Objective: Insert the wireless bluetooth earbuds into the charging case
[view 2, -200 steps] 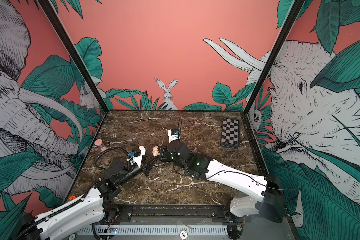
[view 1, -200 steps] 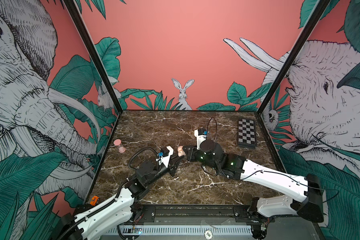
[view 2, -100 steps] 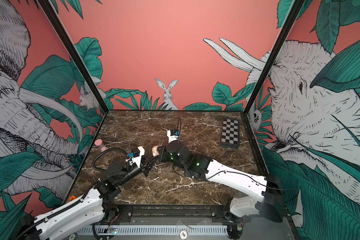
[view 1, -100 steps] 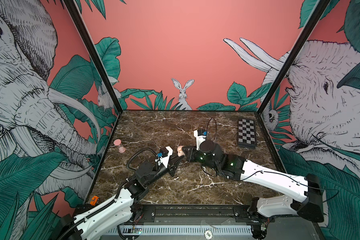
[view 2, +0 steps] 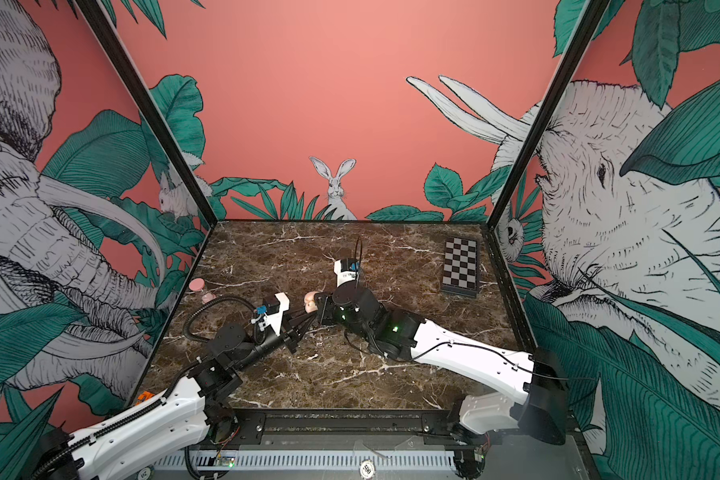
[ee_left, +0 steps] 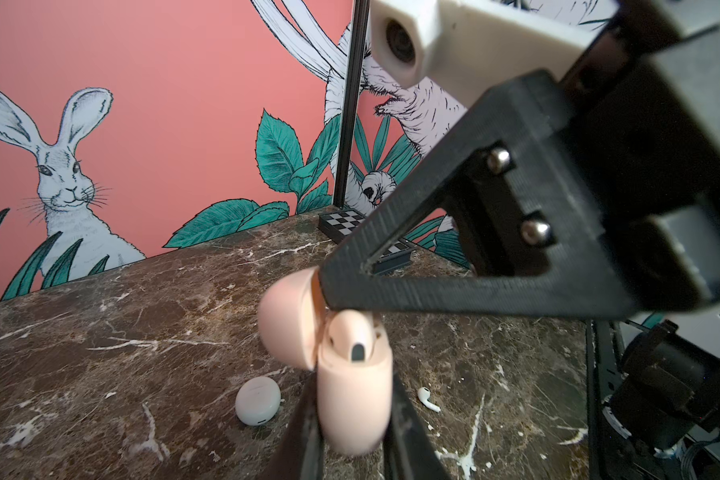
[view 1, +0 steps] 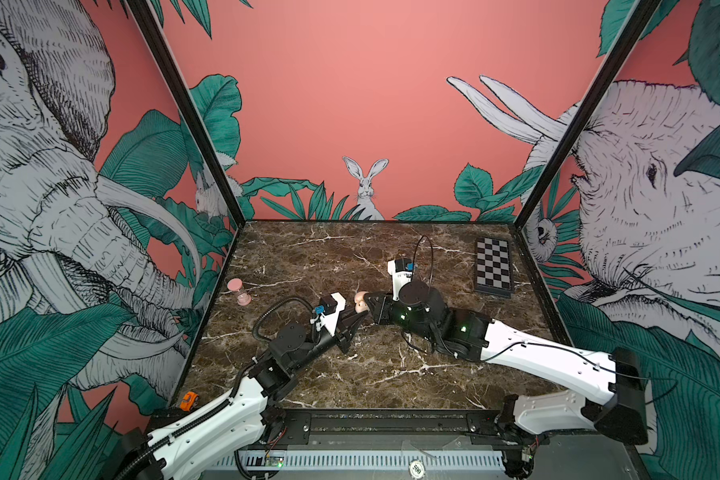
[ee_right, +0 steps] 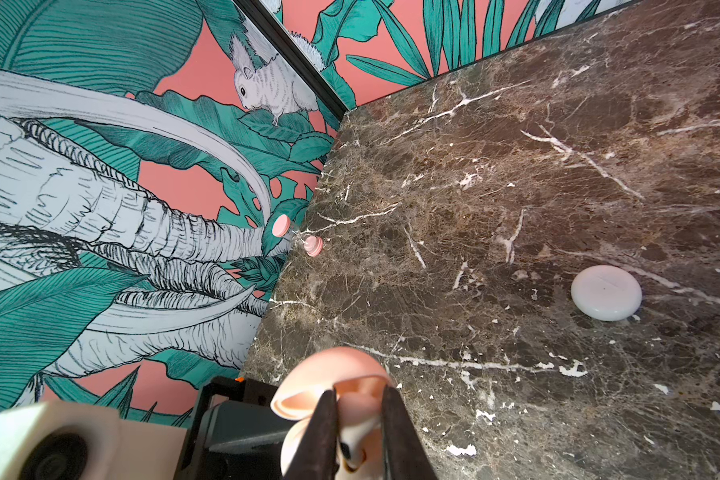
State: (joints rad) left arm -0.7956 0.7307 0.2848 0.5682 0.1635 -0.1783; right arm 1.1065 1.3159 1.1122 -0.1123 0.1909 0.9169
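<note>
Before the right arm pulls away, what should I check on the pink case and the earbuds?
1. Left gripper clamps the pink charging case: ok.
2. Lid open: ok.
3. Earbud in its slot: ok; fully seated: cannot tell.
4. Right gripper clear of that earbud: cannot tell; its fingers flank it.
5. Both earbuds in the case: not ok; a loose earbud lies on the marble table.

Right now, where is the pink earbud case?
In both top views the pink case is mid-table, held above the marble with its lid open, gripped by the left gripper, with the right gripper at its mouth.
</note>
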